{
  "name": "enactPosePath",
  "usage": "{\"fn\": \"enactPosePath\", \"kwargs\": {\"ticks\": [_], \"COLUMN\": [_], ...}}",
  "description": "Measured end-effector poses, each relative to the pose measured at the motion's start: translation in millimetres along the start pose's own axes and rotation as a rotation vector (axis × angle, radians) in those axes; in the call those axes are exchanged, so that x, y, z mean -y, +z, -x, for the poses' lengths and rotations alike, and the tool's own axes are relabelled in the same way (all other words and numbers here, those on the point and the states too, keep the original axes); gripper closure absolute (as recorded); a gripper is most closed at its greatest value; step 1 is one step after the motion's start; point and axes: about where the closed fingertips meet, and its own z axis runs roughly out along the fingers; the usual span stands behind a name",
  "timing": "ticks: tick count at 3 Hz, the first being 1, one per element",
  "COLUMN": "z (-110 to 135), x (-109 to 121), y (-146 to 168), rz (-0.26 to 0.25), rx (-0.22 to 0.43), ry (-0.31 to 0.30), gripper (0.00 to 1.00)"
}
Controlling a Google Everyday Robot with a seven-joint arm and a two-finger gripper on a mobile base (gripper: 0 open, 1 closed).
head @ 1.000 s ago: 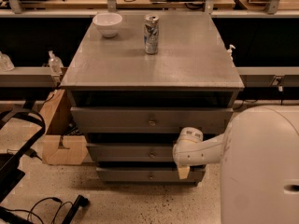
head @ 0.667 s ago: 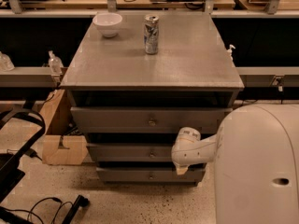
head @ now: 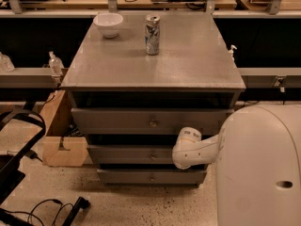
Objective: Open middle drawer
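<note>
middle drawer (head: pixel 127 155): second of three in the grey cabinet (head: pixel 188 65), front running left-right, brass knob (head: pixel 153 155) at centre. pincer (head: pixel 184 150) is over the drawer's right part; knob just left of it. Pincer is shut; can't tell whether it has hold of anything.

Hand (head: pixel 184 153): smooth white plastic shell with a slight sheen, set against the right part of the middle drawer (head: pixel 127 154) front. Middle drawer: flat grey front, matt. Knob (head: pixel 152 156) just left of hand: brass-coloured metal, dull shine. Bench (head: pixel 188 65) top above hand: grey, matt, faintly streaked. Can (head: pixel 152 28) beyond, up-left of hand: printed metal, glossy. Bowl (head: pixel 108 24) further left: white, smooth, glazed look. Floor (head: pixel 141 201) below hand: speckled, rough-looking.
</note>
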Motion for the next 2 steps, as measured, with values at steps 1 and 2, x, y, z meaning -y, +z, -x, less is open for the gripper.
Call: {"fn": "enactPosePath", "kwargs": {"ticks": [1, 2], "z": [-0.1, -0.2], "x": [0.7, 0.9], "y": [-2.2, -3.0], "rz": [0.0, 0.0], "rx": [0.0, 0.0], "ry": [0.0, 0.0], "gripper": [1.0, 1.0]}}
